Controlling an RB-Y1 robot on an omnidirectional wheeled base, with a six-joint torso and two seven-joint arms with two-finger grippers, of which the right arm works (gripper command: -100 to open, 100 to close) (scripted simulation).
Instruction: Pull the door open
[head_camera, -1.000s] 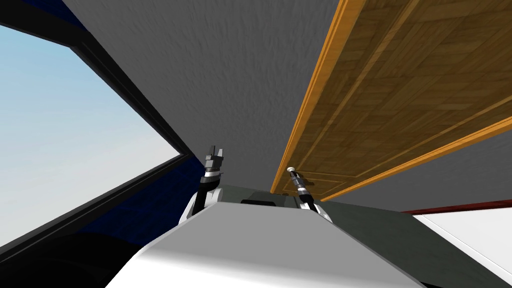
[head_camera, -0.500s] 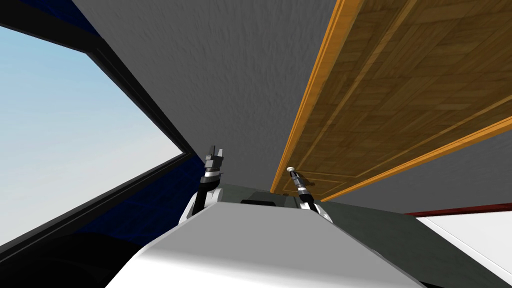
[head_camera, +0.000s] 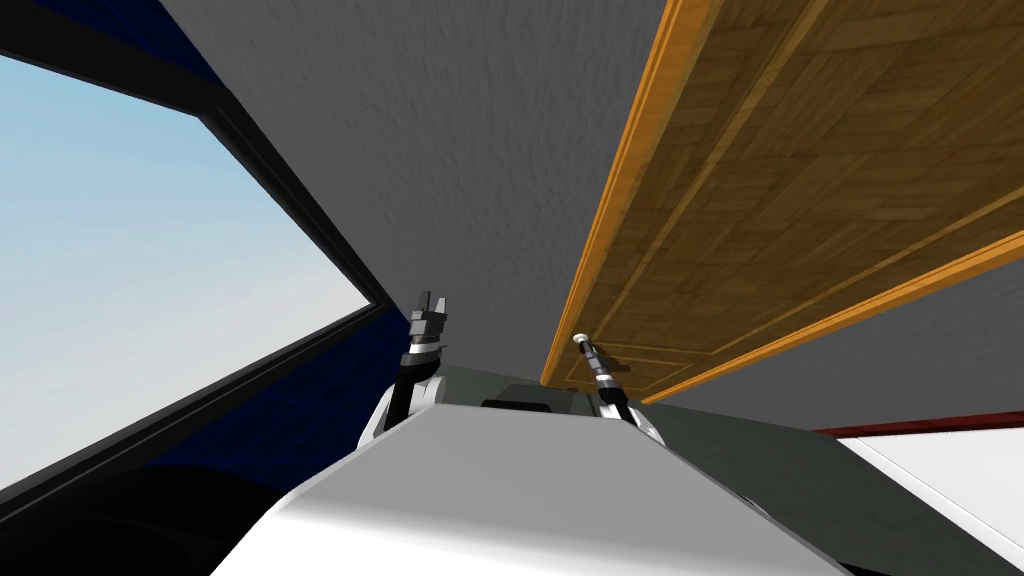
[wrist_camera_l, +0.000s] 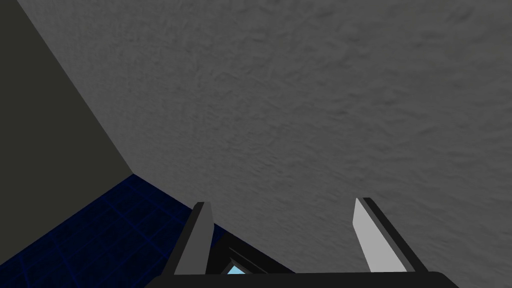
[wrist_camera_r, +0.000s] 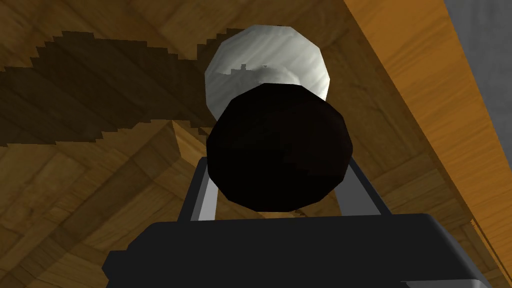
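Door knob (wrist_camera_r: 278, 150) clamped in right gripper (wrist_camera_r: 278, 167), hard by orange frame edge (wrist_camera_r: 415, 75); left gripper (wrist_camera_l: 281, 204) splayed open before grey wall (wrist_camera_l: 300, 100).

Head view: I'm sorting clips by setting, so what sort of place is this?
Probably a room inside a house: a panelled wooden door in an orange frame, a grey textured wall and a big window onto sky. The right pincer grips the door knob.
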